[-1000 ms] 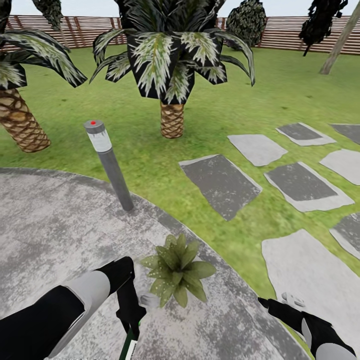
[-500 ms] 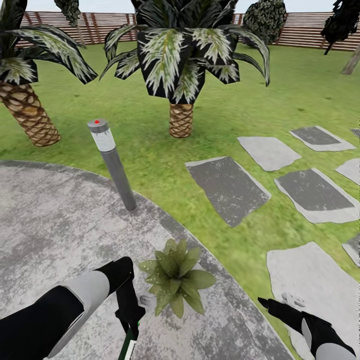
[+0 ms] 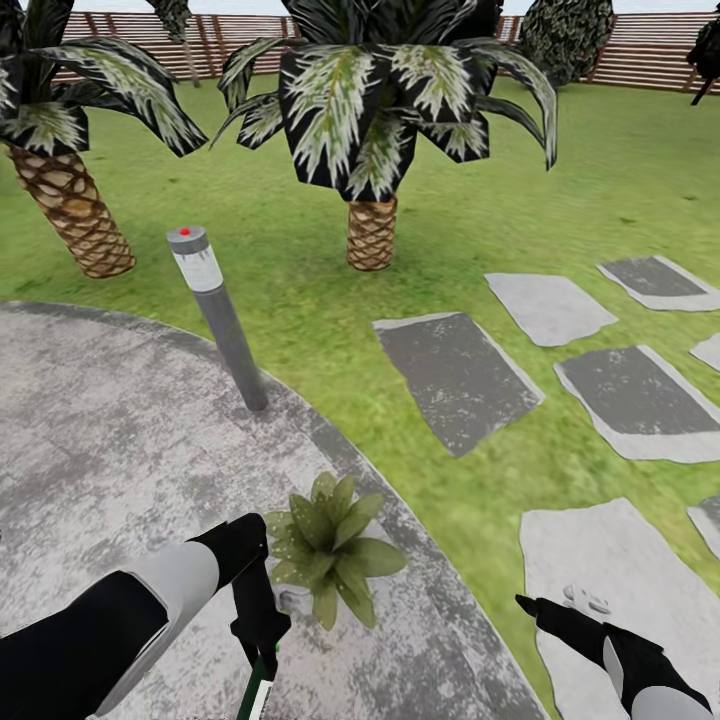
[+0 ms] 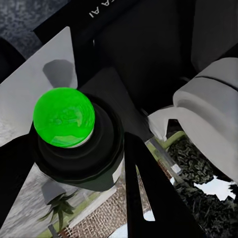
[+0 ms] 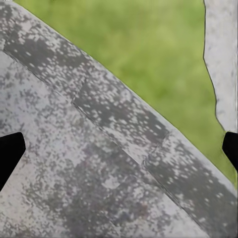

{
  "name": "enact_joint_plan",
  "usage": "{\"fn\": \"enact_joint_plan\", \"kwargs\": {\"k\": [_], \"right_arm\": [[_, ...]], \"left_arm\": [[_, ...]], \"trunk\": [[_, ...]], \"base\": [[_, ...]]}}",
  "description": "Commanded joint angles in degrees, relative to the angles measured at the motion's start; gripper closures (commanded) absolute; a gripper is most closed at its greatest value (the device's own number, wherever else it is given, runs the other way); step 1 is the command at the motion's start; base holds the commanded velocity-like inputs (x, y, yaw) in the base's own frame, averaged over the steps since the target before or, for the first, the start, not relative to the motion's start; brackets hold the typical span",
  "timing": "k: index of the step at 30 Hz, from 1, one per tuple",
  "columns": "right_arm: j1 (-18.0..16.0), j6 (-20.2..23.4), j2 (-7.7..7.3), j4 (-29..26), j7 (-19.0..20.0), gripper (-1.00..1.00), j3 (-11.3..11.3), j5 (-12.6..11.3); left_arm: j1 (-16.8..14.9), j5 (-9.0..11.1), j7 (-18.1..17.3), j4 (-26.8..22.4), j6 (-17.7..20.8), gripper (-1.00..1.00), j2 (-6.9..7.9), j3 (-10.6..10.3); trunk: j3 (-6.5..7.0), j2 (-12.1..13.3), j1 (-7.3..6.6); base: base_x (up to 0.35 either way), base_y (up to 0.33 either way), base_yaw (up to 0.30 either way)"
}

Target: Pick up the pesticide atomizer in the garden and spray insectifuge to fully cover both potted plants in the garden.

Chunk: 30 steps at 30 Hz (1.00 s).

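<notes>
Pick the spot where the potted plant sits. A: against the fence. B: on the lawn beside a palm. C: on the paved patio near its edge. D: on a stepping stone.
C: the potted plant stands on the grey patio, close to the curved edge that meets the lawn.

- From the head we look forward and down at the paved patio [image 3: 120, 440].
- Our left wrist sits close above it.
- Our right wrist faces its edge [image 5: 124, 124], shared with the head view.
</notes>
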Motion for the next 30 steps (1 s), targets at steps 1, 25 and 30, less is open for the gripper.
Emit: {"fn": "enact_joint_plan", "kwargs": {"k": [1, 25, 30], "right_arm": [[-0.1, 0.3, 0.03, -0.1, 0.4, -1.00, -0.5, 0.3], [-0.1, 0.2, 0.03, -0.1, 0.4, -1.00, -0.5, 0.3], [-0.1, 0.2, 0.03, -0.1, 0.4, -1.00, -0.5, 0.3]], "left_arm": [[0.0, -0.6, -0.5, 0.0, 0.5, 1.00, -0.01, 0.2], [-0.3, -0.5, -0.5, -0.4, 0.5, 1.00, -0.01, 0.6], [-0.5, -0.5, -0.5, -0.4, 0.5, 1.00, 0.06, 0.6]], "trunk": [[-0.11, 0.0, -0.01], [-1.98, 0.0, -0.01], [-2.03, 0.0, -0.01]], "base": [[0.000, -0.304, 0.167], [0.000, -0.099, 0.074], [0.000, 0.000, 0.000]]}}
